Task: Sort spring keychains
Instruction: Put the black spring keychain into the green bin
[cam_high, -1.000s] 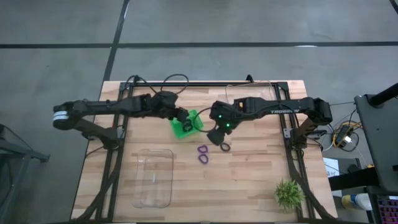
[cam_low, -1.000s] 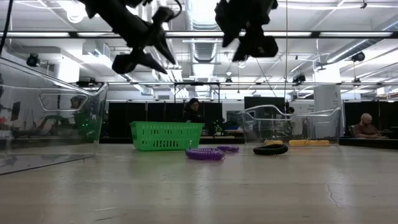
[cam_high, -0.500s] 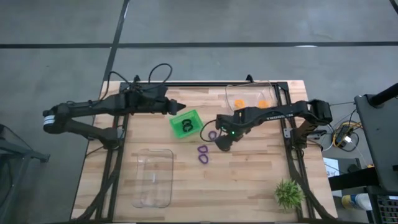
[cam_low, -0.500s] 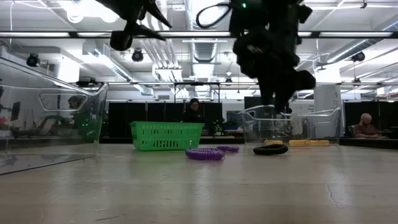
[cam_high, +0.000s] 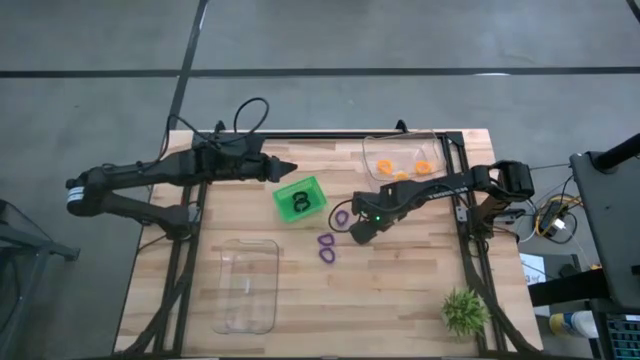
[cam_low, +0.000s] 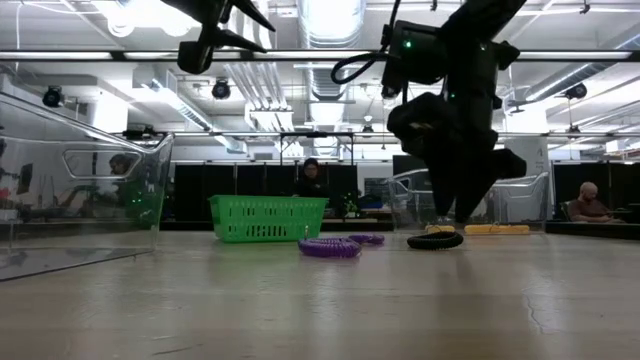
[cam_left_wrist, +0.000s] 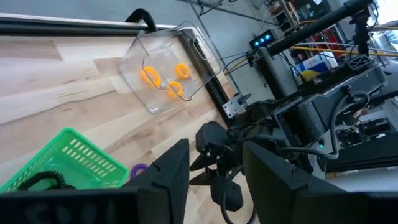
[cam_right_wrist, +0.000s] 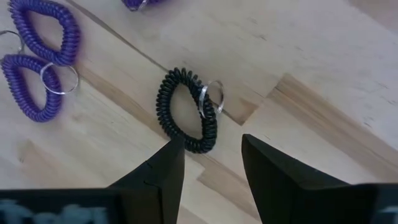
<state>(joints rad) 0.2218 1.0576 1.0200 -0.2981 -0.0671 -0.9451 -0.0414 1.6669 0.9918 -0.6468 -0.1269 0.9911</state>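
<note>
the right tool, fingers parted and grasping nothing, is poised over the black spring keychain on bare surface; the left tool is released.

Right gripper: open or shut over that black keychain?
Open. The right gripper hovers over the black keychain, which lies flat on the table, with a gap showing between the fingers.

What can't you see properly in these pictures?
- High view: the black keychain on the table is hidden under the right gripper.
- High view: the black keychains inside the green bin are too small to count.
- Low view: the green bin's wall hides what is inside.
</note>
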